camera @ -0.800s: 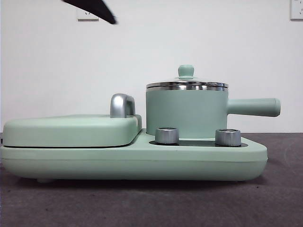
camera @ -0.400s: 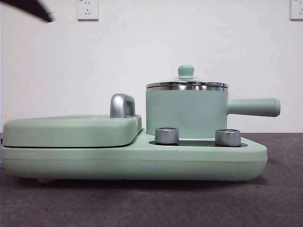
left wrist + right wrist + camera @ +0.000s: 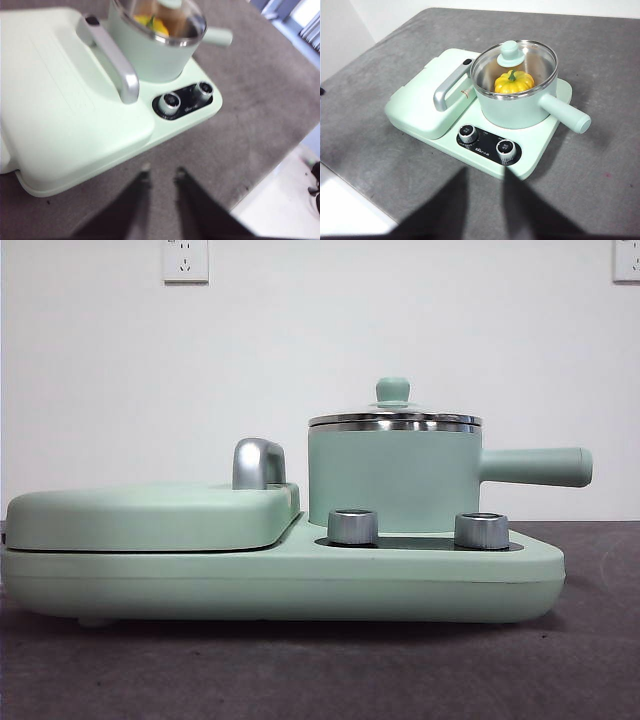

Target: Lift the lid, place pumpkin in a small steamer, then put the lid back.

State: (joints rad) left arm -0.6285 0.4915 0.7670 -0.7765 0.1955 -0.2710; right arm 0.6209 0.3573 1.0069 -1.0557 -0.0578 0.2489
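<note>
Front view: the lid (image 3: pixel 394 420) sits closed on the small steamer (image 3: pixel 393 480), which stands on the base (image 3: pixel 280 580); no arm shows above.

Left wrist view, blurred: the left gripper (image 3: pixel 161 175) hangs over bare table (image 3: pixel 260 110) beside the base, jaws slightly apart and empty; the steamer is cut off at the frame's edge.

Right wrist view: the right gripper (image 3: pixel 485 172) hovers well clear, jaws apart and empty. The pumpkin (image 3: pixel 514 82) rests inside, under the glass.

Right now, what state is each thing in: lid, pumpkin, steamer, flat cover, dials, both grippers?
lid: seated on the steamer, closed.
pumpkin: inside the steamer, upright, stem up.
small steamer: standing on the base, covered.
flat cover: shut on the base.
dials: setting too small to tell.
left gripper: open, empty, above the table.
right gripper: open, empty, away from the steamer.
</note>
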